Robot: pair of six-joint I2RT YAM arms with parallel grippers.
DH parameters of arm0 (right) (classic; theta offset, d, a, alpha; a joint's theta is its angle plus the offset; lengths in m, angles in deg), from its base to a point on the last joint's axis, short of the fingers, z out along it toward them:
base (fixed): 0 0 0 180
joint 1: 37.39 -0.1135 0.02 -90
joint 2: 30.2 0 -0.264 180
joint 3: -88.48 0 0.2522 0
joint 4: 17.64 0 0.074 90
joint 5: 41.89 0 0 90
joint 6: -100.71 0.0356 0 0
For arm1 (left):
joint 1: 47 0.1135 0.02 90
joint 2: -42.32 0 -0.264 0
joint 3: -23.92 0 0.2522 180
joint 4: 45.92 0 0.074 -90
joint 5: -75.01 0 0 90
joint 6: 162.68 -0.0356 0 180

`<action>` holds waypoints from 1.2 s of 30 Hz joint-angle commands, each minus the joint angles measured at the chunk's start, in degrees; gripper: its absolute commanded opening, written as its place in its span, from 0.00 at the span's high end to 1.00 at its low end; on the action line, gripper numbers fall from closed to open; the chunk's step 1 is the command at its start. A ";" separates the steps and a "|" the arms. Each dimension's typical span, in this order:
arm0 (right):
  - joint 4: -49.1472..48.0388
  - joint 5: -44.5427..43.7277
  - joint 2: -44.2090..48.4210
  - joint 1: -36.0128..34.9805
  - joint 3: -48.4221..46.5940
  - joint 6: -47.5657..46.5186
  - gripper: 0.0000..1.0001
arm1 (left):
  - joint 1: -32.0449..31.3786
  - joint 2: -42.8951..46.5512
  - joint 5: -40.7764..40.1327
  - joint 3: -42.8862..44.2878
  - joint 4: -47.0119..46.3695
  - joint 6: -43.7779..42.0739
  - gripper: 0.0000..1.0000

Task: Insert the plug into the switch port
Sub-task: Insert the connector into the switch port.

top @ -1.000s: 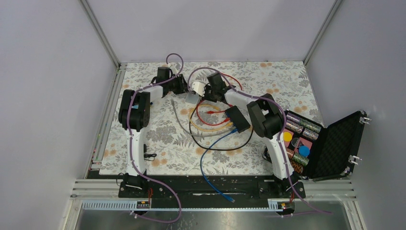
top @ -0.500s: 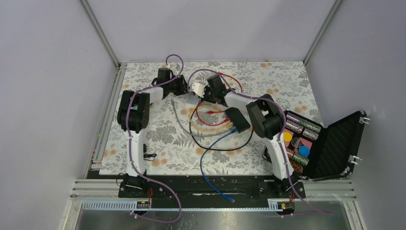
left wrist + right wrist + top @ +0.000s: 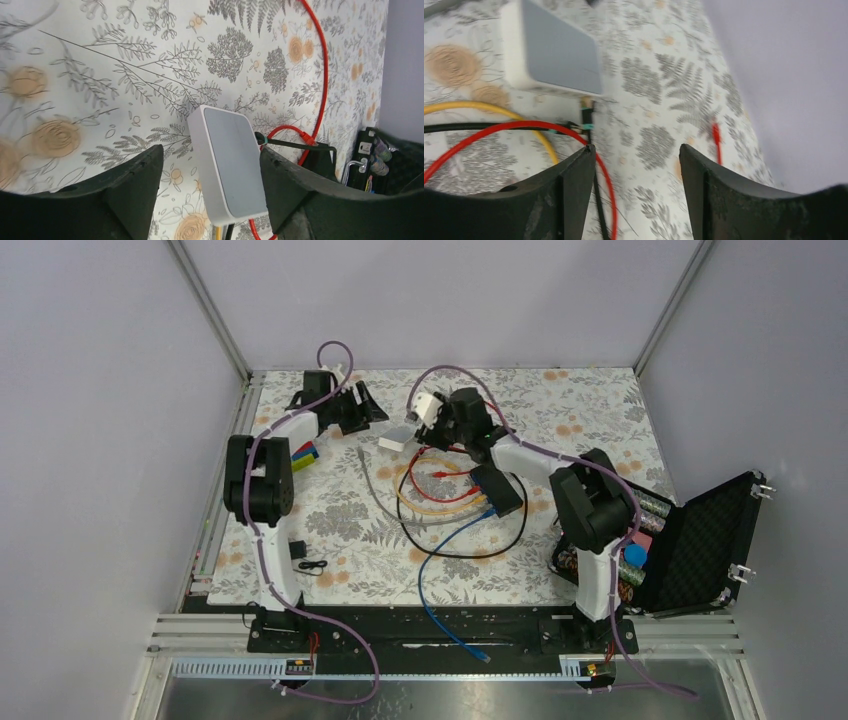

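The switch (image 3: 497, 490) is a flat black box at mid-table; its port side faces the near left, where yellow, red and blue cables meet it. A black plug with a teal band (image 3: 586, 117) sits with its tip against the side of the small white box (image 3: 554, 52), also seen past that white box (image 3: 227, 165) as the plug (image 3: 260, 140). My left gripper (image 3: 211, 150) hangs open above and short of the white box (image 3: 397, 440). My right gripper (image 3: 636, 150) is open over the red cable (image 3: 606, 170), holding nothing.
Red, yellow, black, blue (image 3: 440, 590) and grey (image 3: 372, 485) cables loop between the white box and the switch. An open black case (image 3: 700, 540) with coloured pieces stands at the right edge. A tiny black block (image 3: 298, 550) lies near the left arm's base.
Both grippers have opened and drawn away from the white box. The left arm swung back to the left, the right gripper rose toward the far side. The white box now lies free.
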 commanded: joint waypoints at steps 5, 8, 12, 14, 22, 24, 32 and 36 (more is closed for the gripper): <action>10.14 -15.89 4.87 5.20 -3.27 15.11 0.28 | 0.47 11.44 -5.24 -1.05 8.34 -4.54 0.27; 25.86 -19.43 0.73 8.42 -13.85 25.39 0.32 | 0.40 15.69 -6.80 -4.89 10.22 -5.29 0.26; 42.51 -19.61 -7.04 12.23 -27.37 36.02 0.38 | 0.43 22.03 -9.95 -9.40 11.98 -4.62 0.26; 48.30 -19.26 -11.32 13.70 -32.65 41.97 0.39 | 0.17 25.20 -9.50 -12.12 12.15 -3.87 0.27; 66.94 -22.43 -26.52 15.32 -54.18 53.92 0.39 | -4.73 37.60 -10.91 -20.37 13.12 -4.91 0.27; 70.14 -21.91 -28.95 15.40 -57.59 55.60 0.39 | -5.63 38.57 -11.17 -21.31 13.16 -4.94 0.27; 71.62 -20.82 -29.59 16.19 -56.09 61.32 0.43 | -6.12 42.50 -12.33 -21.97 12.78 -4.59 0.27; 71.96 -20.37 -30.52 16.19 -55.97 62.26 0.51 | -6.08 44.43 -12.70 -22.67 12.36 -4.68 0.27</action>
